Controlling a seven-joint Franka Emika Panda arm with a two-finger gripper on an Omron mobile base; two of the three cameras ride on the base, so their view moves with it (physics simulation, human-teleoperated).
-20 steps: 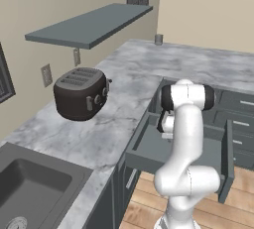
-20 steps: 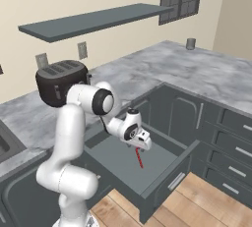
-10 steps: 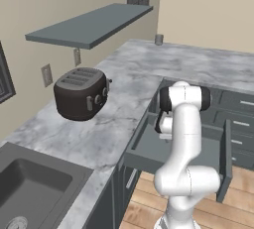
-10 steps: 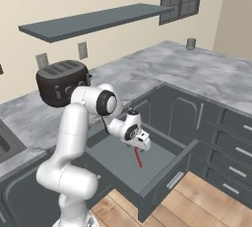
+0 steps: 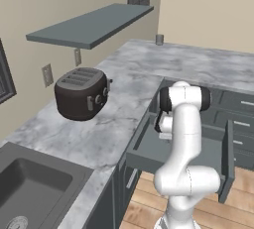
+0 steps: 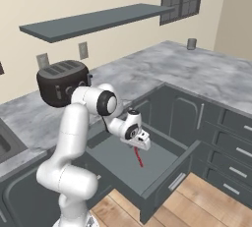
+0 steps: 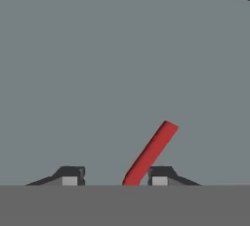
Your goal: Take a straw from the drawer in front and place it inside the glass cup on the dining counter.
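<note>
1. Since the earlier frames the arm has barely shifted: the gripper (image 6: 141, 147) sits a touch lower in the drawer (image 6: 162, 174), and the base cameras have not moved.
2. The one straw (image 7: 150, 153), thin and red, lies on the flat grey floor of the open drawer; in the right base view it (image 6: 140, 157) runs out from just under the gripper.
3. In the hand view the straw slants between the two dark finger tips (image 7: 161, 173), its near end close beside the right-hand one; whether they touch cannot be told.
4. The jaws stand partly spread with a clear gap, not pressed on the straw as far as the hand view shows.
5. The arm rises from its base, bends sharply at the dark elbow joint, and reaches down and forward so the hand points into the drawer.
6. One drawer is pulled out, below the marble counter (image 5: 198, 67).
7. One glass cup (image 6: 191, 43) stands far back on the counter, well apart from the drawer.
8. One dark toaster (image 5: 81, 93) sits on the counter, near the wall, below one grey wall shelf (image 5: 92, 24).
9. One sink (image 5: 27, 188) is set in the counter at the near left.
</note>
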